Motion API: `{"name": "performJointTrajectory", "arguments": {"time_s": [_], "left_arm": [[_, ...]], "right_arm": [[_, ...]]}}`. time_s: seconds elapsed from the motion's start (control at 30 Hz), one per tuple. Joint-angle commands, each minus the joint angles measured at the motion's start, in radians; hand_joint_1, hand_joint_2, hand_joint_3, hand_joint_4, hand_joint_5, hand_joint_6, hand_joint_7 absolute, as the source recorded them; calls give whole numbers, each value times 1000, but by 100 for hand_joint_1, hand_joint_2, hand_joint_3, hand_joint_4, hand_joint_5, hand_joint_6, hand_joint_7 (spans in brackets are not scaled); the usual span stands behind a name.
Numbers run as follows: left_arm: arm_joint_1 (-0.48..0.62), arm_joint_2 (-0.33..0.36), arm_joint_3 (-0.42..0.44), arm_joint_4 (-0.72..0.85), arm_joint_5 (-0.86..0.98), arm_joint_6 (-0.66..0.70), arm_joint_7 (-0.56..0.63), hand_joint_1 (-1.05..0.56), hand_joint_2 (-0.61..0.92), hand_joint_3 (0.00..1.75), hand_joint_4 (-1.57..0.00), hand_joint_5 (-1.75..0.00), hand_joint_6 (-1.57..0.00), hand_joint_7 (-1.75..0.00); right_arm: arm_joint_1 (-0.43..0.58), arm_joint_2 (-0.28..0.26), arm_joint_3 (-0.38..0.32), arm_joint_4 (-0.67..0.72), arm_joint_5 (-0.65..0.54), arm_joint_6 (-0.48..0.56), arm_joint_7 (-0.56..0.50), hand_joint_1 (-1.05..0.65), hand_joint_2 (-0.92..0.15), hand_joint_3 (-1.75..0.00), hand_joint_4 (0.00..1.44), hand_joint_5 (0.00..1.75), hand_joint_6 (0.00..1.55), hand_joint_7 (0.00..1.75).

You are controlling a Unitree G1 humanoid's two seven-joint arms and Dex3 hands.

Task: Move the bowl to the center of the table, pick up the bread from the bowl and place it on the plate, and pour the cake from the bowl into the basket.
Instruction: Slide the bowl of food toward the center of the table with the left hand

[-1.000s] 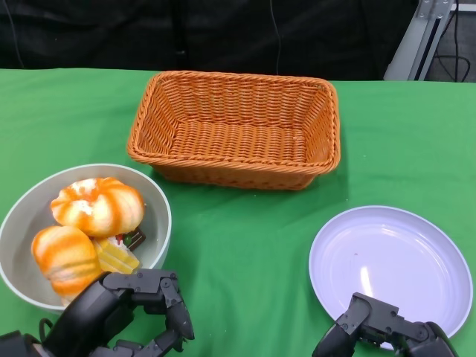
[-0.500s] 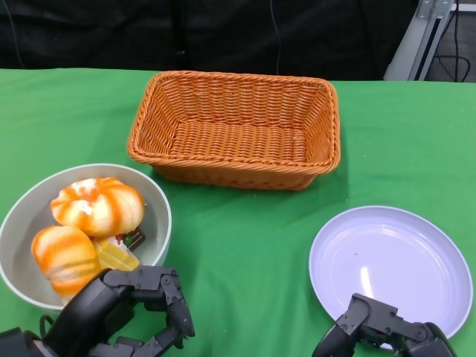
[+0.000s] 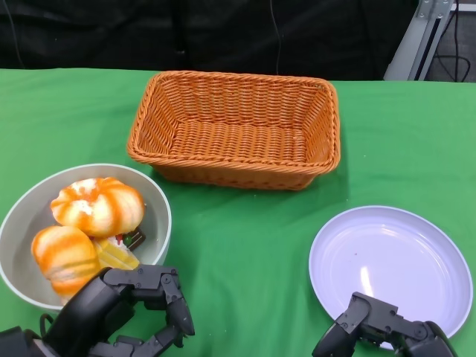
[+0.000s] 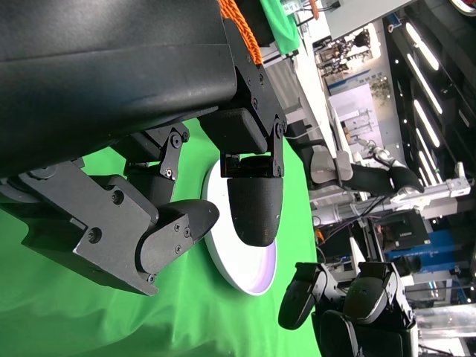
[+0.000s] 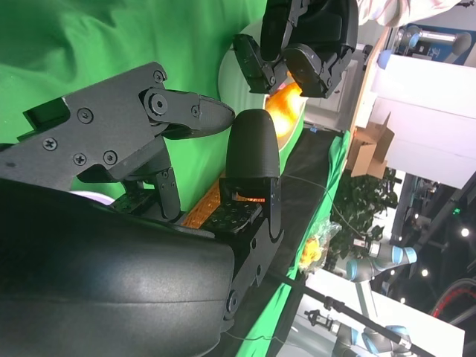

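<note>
A grey bowl point(image 3: 165, 216) sits at the table's left front. It holds two orange-and-white bread rolls point(image 3: 97, 206) point(image 3: 65, 256) and a yellow piece of cake point(image 3: 117, 254) with a dark topping. My left hand point(image 3: 130, 309) hovers just in front of the bowl's near rim, fingers close together, holding nothing. At the right front lies a white plate point(image 3: 401, 253) with nothing on it. My right hand point(image 3: 379, 331) is at the plate's near edge, holding nothing. The right wrist view shows its fingers point(image 5: 186, 115) close together over the green cloth.
An orange wicker basket point(image 3: 238, 76) stands at the back centre with nothing in it. Green cloth covers the table, with bare cloth between bowl and plate. The left wrist view catches the plate point(image 4: 245, 279) and my right hand point(image 4: 349, 305) beyond.
</note>
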Motion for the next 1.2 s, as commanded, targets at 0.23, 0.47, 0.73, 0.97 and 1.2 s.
{"name": "performJointTrajectory", "arguments": {"time_s": [0.23, 0.47, 0.73, 0.97, 1.2], "left_arm": [[31, 42, 1, -153, -53, 77, -30, -6, 56, 99, -78, -147, -84, -111], [-26, 106, 47, -207, -110, 144, -59, -27, 70, 61, -84, -107, -95, -65], [-82, 177, 145, -279, -187, 267, -57, -58, 92, 18, -84, -34, -90, -2], [-171, 158, 248, -188, -188, 264, 2, -67, 92, 21, -77, -16, -76, 0], [-269, 168, 335, 5, -103, 201, 114, -70, 92, 22, -69, -7, -67, 0]], "right_arm": [[0, 2, 11, -6, -6, -1, -10, -23, -65, -69, 77, 155, 69, 134], [-4, 7, 23, -11, -18, 12, -23, -21, -58, -80, 77, 154, 70, 134], [-1, 6, 32, -17, -20, 18, -31, -22, -55, -86, 77, 153, 70, 133], [-1, 8, 38, -17, -23, 23, -32, -21, -52, -91, 78, 154, 71, 133], [-8, 12, 42, -12, -29, 22, -37, -21, -49, -94, 78, 154, 71, 133]]}}
